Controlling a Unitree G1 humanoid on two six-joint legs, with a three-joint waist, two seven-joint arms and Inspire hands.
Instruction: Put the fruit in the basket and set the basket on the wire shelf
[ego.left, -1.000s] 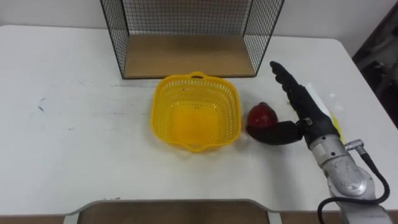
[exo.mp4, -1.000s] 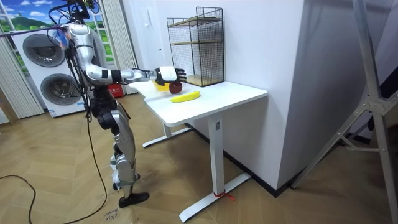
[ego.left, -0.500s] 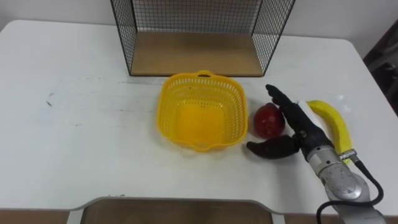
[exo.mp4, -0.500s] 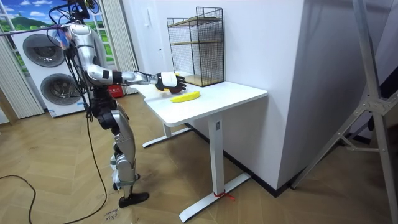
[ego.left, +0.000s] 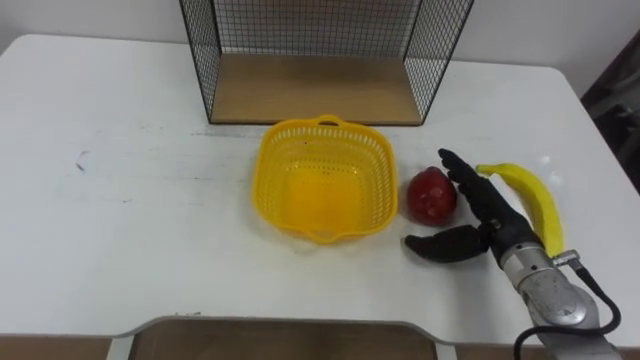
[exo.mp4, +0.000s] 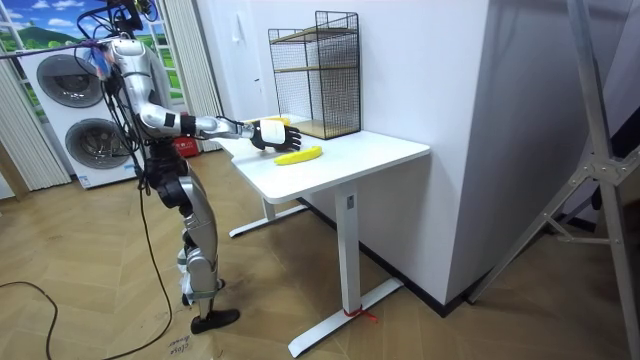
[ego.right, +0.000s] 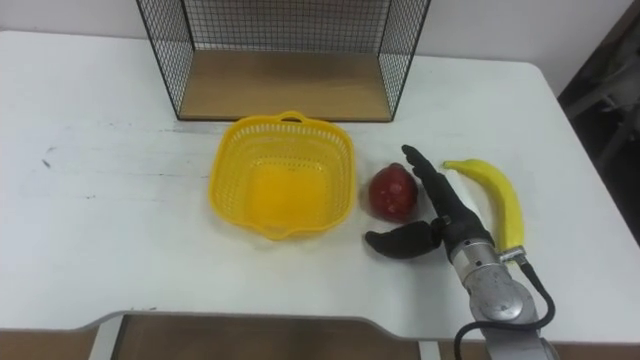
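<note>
Right hand (ego.left: 497, 226) open beside the apple (ego.left: 430, 196), nothing grasped yet.
Over the last second the hand has moved down, uncovering the banana (ego.left: 527, 196). Its fingers are straight and its thumb spread, flanking the apple on the table (ego.left: 130, 220) just right of the empty basket (ego.left: 325, 126). One apple, one banana, one basket, one wire shelf (ego.left: 310, 90); both fruits still wait.

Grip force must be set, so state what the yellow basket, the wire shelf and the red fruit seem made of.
Yellow basket: likely moulded plastic, slightly glossy, going by its even colour and lattice walls.
Wire shelf: thin black metal mesh, probably coated, with a matt wood-look board as floor.
Red fruit: smooth, shiny skin; real or plastic cannot be told.
</note>
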